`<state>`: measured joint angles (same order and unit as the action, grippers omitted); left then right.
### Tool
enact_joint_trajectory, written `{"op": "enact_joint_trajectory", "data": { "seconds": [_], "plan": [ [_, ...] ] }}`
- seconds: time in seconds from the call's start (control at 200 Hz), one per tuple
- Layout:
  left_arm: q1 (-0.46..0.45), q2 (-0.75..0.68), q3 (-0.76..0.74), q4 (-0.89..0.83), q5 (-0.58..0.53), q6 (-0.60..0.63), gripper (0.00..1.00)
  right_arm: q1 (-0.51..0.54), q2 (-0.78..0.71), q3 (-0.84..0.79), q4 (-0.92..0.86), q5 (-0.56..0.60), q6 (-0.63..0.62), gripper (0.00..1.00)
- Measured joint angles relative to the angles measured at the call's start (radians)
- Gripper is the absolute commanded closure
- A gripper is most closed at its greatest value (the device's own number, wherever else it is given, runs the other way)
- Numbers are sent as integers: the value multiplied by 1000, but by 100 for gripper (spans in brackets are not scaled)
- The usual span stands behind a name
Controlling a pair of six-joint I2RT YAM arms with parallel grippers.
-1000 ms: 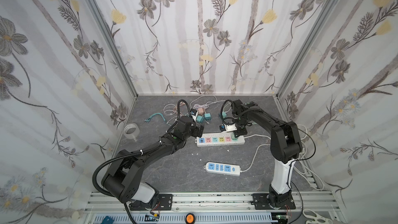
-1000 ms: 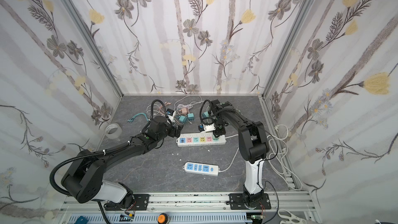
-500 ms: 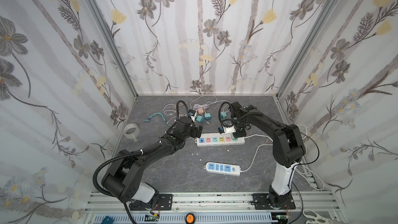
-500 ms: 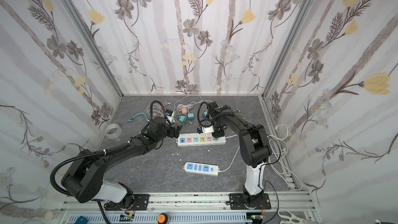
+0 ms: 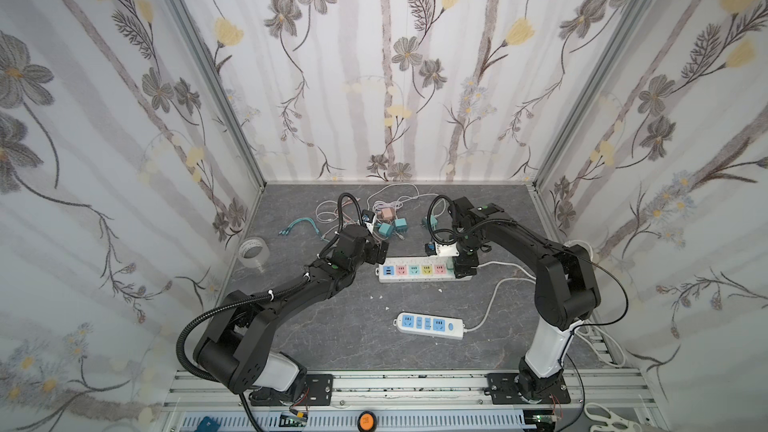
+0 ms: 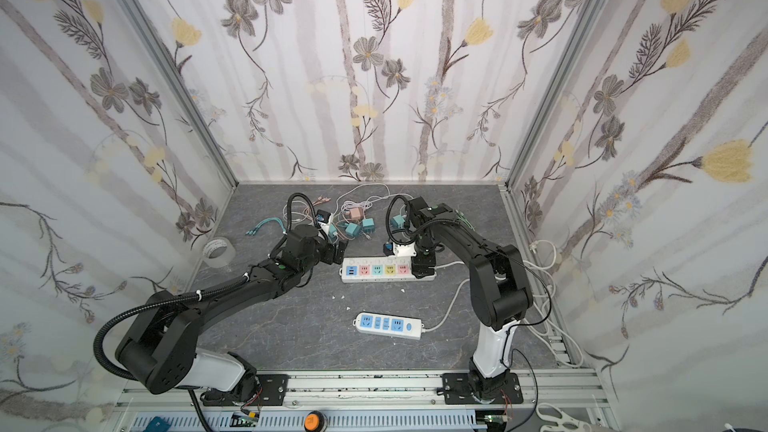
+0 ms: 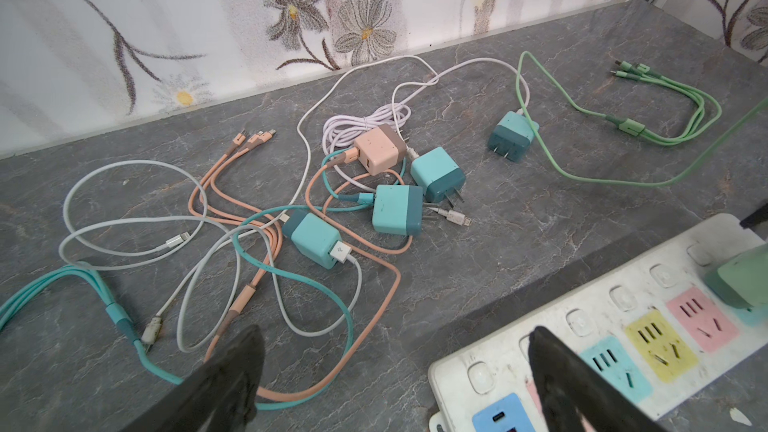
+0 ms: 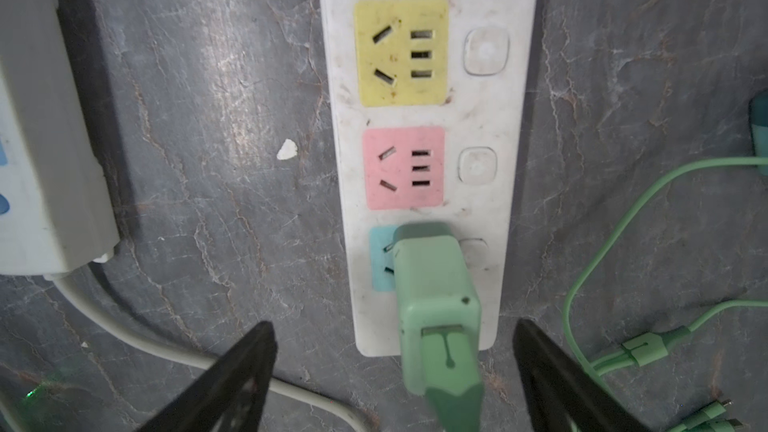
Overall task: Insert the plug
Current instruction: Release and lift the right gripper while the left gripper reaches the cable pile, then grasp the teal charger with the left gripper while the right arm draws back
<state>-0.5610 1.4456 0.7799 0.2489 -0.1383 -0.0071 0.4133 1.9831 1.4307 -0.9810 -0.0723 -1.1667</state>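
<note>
A green plug (image 8: 434, 305) with a green cable stands in the light-blue end socket of the white power strip (image 8: 424, 118), next to its pink socket. My right gripper (image 8: 392, 326) is open, one finger on each side of the plug, touching neither side. In both top views this gripper (image 5: 463, 263) hangs over the right end of the strip (image 5: 419, 272). My left gripper (image 7: 395, 330) is open and empty at the strip's left end (image 7: 623, 326), one finger over the strip, the other over cables; in a top view it (image 6: 338, 251) sits beside the strip (image 6: 386, 271).
A heap of teal and pink chargers (image 7: 395, 184) with tangled cables lies behind the strip. A loose green multi-head cable (image 7: 665, 126) lies near the back. A second strip with blue sockets (image 5: 430, 324) lies nearer the front. A tape roll (image 5: 252, 251) sits by the left wall.
My right gripper has opened and let go of the green plug, which stays standing in the end socket. The left arm has moved slightly to the left.
</note>
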Motion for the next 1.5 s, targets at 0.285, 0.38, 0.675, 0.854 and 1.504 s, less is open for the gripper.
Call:
{"op": "enact_joint_trajectory", "data": {
  "seconds": [0.285,0.38,0.675,0.854,1.504],
  "plan": [
    [0,37,69,-40,-38,-13,0,-65,-90,-72,0,-24,11,1],
    [0,64,113,-67,-60,-31,0,-94,-114,-93,0,-36,15,1],
    [0,257,377,-272,-66,-125,0,-193,-329,-201,84,-218,117,1],
    [-3,399,562,-418,18,-154,0,-257,-456,-280,146,-314,189,1],
    [-93,1066,1514,-776,206,87,7,-288,-340,-250,3,-309,176,1]
  ]
}}
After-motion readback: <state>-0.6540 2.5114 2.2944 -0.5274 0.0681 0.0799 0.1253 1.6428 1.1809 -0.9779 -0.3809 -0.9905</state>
